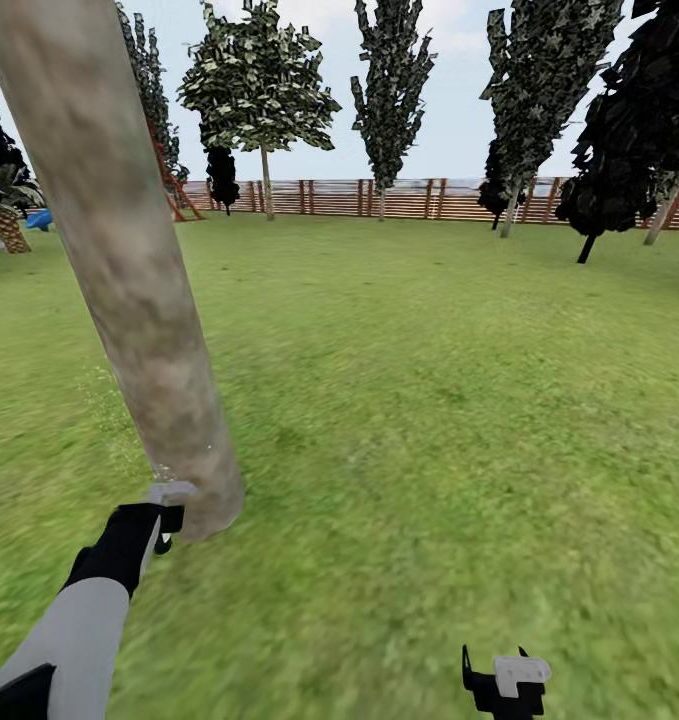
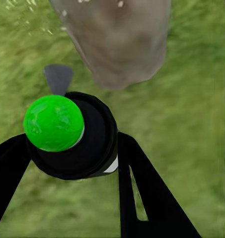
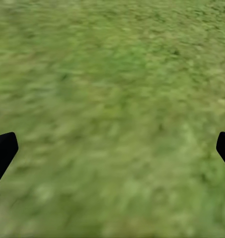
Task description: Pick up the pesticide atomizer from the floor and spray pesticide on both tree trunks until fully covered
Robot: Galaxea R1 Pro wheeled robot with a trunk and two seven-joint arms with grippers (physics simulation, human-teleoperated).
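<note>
Left gripper (image 2: pixel 72 148) clamps my black atomizer (image 2: pixel 70 134), green button up, nozzle aimed at the trunk (image 1: pixel 129 270) base at 7 o'clock for spraying. Trunk smooth, mottled grey-beige; white specks (image 2: pixel 28 7) on grass (image 1: pixel 429 400). Right gripper (image 3: pixel 112 148) spread wide, idle at 5 o'clock.
</note>
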